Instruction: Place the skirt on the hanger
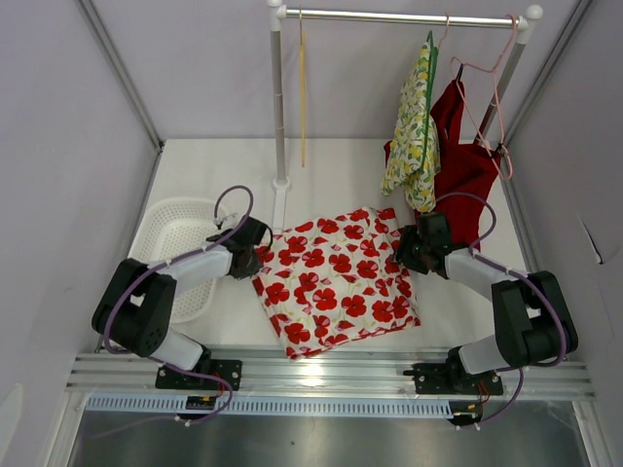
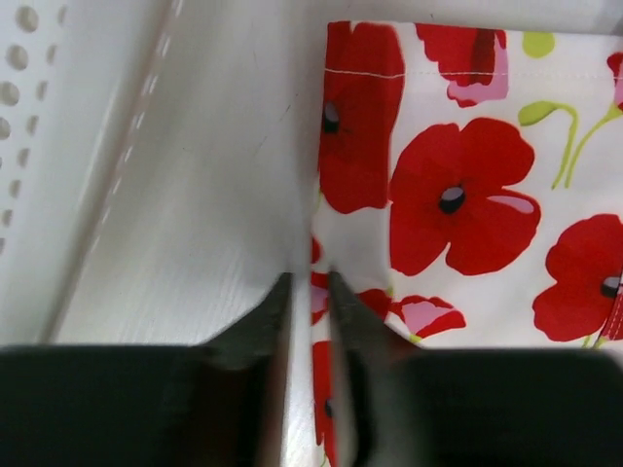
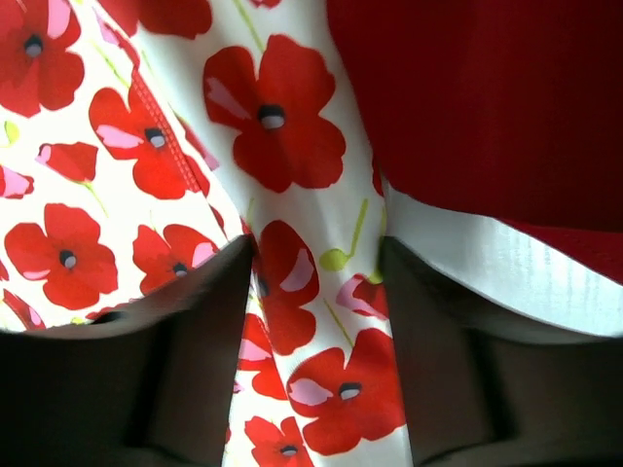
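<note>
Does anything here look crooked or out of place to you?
The skirt lies crooked on the table, its edges slanted against the table's sides. The red garment on the rail hangs so low that its hem seems to reach the table beside the skirt.

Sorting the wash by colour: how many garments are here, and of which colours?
Poppy-print skirt: 1
Yellow floral garment: 1
Plain red garment: 1
Total: 3
</note>
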Action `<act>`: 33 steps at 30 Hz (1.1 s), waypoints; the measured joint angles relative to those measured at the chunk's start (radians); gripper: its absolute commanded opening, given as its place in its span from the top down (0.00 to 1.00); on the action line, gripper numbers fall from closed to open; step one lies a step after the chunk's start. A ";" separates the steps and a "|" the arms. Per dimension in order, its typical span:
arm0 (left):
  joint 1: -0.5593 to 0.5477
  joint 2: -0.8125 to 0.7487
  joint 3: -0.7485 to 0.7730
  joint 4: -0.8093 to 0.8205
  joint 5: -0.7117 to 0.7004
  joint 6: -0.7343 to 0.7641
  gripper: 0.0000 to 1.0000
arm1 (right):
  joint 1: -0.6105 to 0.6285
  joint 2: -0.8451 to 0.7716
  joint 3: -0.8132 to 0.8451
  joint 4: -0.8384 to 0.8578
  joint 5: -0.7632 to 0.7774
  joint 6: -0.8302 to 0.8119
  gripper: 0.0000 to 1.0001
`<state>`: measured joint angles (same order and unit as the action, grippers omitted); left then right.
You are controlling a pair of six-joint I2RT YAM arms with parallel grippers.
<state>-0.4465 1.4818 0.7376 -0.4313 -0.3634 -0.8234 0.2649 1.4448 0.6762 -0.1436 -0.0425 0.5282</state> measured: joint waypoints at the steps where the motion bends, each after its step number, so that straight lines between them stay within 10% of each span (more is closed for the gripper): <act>1: 0.000 0.005 0.005 0.001 0.002 0.003 0.93 | 0.005 0.000 0.000 0.001 0.000 0.002 0.53; 8: 0.000 0.079 0.093 0.002 0.034 0.024 1.00 | 0.018 0.000 -0.002 0.000 0.016 0.014 0.90; 33: -0.003 -0.032 0.157 0.029 0.113 0.103 1.00 | -0.018 -0.098 0.029 -0.065 0.057 -0.002 0.95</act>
<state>-0.4496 1.4498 0.8944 -0.4019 -0.2501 -0.7200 0.2470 1.3472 0.7052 -0.2085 0.0143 0.5259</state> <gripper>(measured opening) 0.003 0.060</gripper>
